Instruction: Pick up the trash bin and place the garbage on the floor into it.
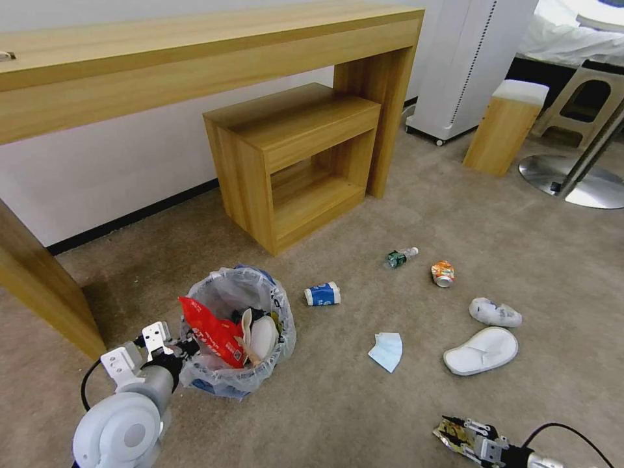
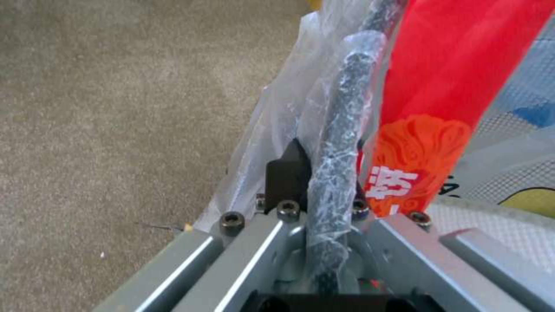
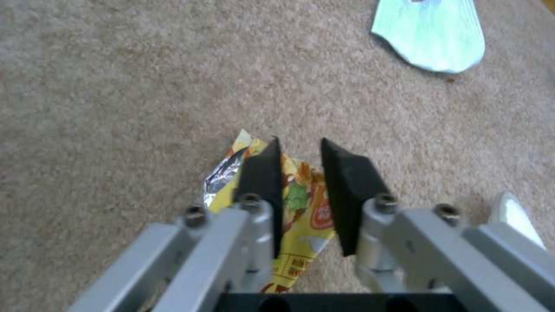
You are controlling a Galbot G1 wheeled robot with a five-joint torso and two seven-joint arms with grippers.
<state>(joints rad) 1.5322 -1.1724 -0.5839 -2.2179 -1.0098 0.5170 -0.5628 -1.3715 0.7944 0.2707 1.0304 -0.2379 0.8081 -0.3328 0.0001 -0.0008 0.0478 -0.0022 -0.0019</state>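
The trash bin [image 1: 237,328], lined with a crinkled clear bag and holding a red packet and white litter, stands on the beige floor [image 1: 338,403]. My left gripper [image 1: 184,348] is shut on its rim [image 2: 341,130]; one black finger pad [image 2: 286,173] presses the bag-wrapped rim. My right gripper [image 1: 455,432] sits low at the near right. Its fingers [image 3: 263,182] are open with a narrow gap over a yellow wrapper [image 3: 301,199]. Loose garbage: a blue-white cup [image 1: 322,294], blue mask [image 1: 386,351], small bottle [image 1: 401,257], orange can [image 1: 442,273], crumpled white wrapper and one white slipper [image 1: 481,351].
A long wooden desk [image 1: 195,52] runs along the wall, with a wooden side cabinet [image 1: 292,162] under it just behind the bin. A wooden stool [image 1: 506,127], a white appliance [image 1: 465,65] and a round metal chair base [image 1: 572,179] stand at the far right.
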